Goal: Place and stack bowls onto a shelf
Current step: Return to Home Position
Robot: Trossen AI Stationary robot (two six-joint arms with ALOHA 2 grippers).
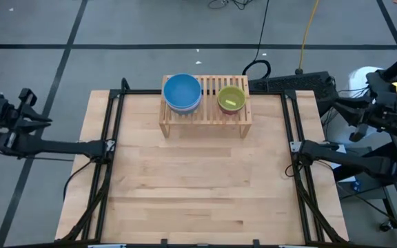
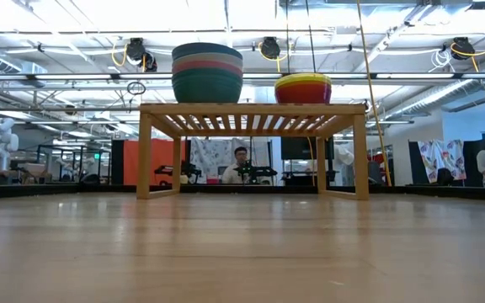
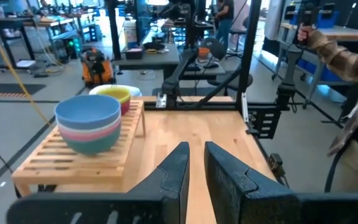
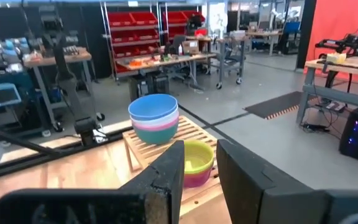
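- Table [image 1: 198, 193]: light wood top with black frame rails down both sides.
- Left gripper [image 3: 196, 147]: sits out past the table's left edge, over the grey floor, about level with the table's far half. Its fingers [image 3: 174, 171] are a narrow gap apart with nothing between them.
- Right gripper [image 4: 199, 147]: sits off the table's right edge, beside the equipment there. Its fingers [image 4: 165, 171] are parted by a narrow gap, a little wider than the left's, and hold nothing.
- Shelf [image 1: 211, 103]: stands at the middle of the table's far edge, both side legs on the wood, slatted top level.
- Large stack, on the shelf's left end in the high view: blue bowl [image 1: 182, 91] on top, pink bowl [image 3: 89, 132] showing as a rim beneath it, teal bowl [image 2: 207, 87] at the bottom on the slats.
- Small stack, toward the shelf's right end: yellow bowl [image 2: 303, 78] on top, red bowl [image 2: 303, 93] below it. The other rims in this stack cannot be told apart.
- The two stacks stand near each other but apart, with bare slats between them.
- Beyond the table: a seated person [image 2: 241, 164] shows under the shelf in the low view. A plaid sleeve [image 3: 334, 50] shows at the edge of the left wrist view.
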